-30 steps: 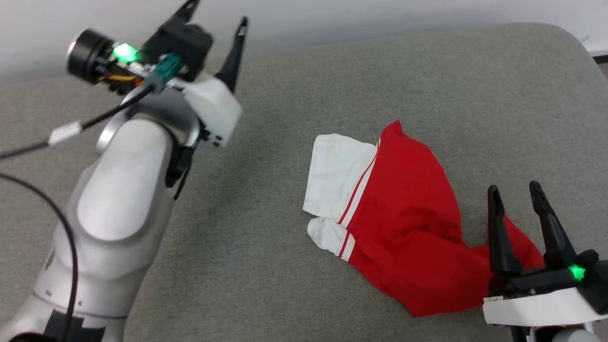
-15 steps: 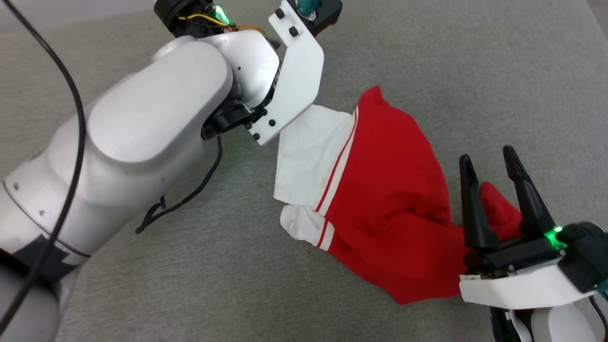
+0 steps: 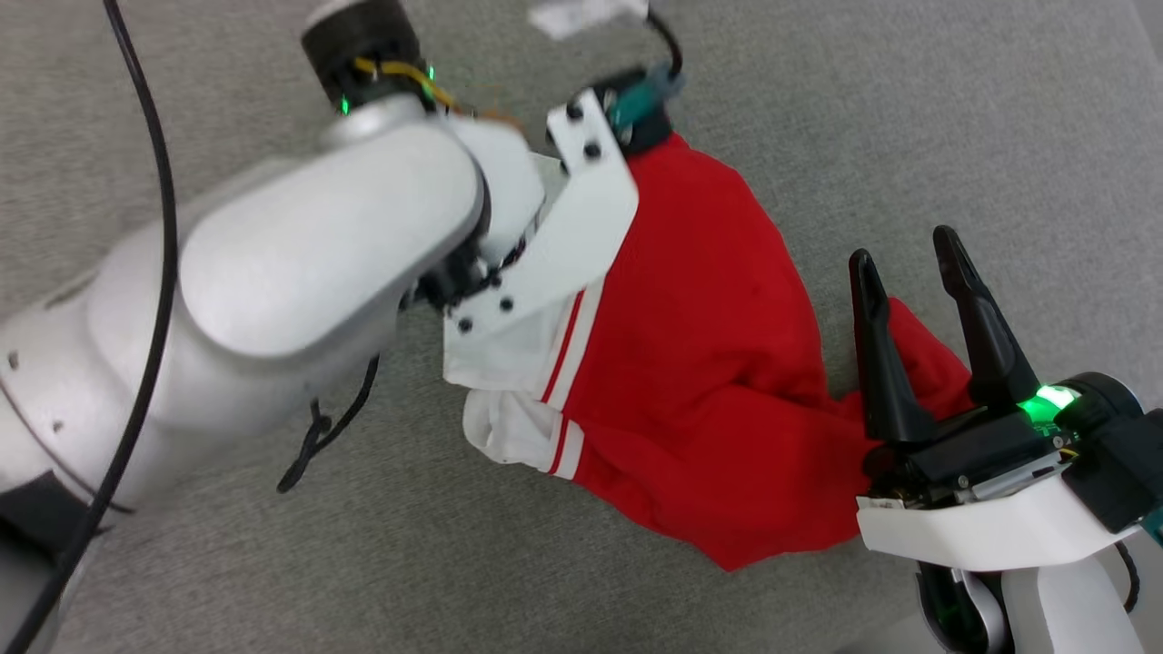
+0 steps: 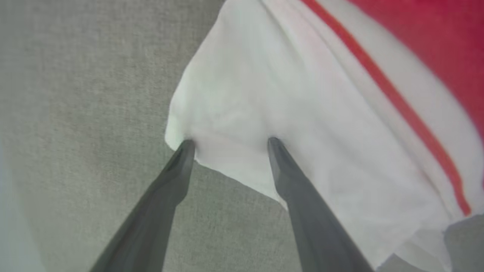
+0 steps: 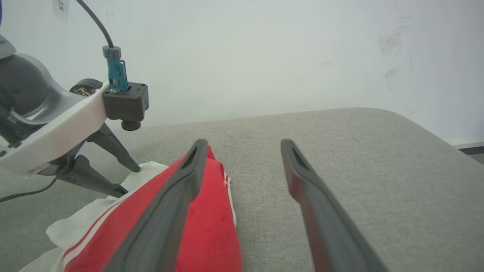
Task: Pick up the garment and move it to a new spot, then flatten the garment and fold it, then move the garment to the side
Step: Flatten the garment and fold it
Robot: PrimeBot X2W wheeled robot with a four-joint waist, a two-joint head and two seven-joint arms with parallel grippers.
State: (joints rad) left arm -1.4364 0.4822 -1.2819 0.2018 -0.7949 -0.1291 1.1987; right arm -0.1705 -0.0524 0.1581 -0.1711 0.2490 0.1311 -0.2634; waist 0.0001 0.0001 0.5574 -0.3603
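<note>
Garment lies bunched on the grey cushion, right of centre, with the white sleeve to the left. Left gripper: jaws spread, tips touching the sleeve's edge. Right gripper: jaws spread over the garment's near-right end, well above it. Get fabric between the fingers before you close, then lift both ends evenly.

left end effector | swung in from afar | tips now at white edge of garment

Left arm angled down, right arm held high, both jaws spread.
</note>
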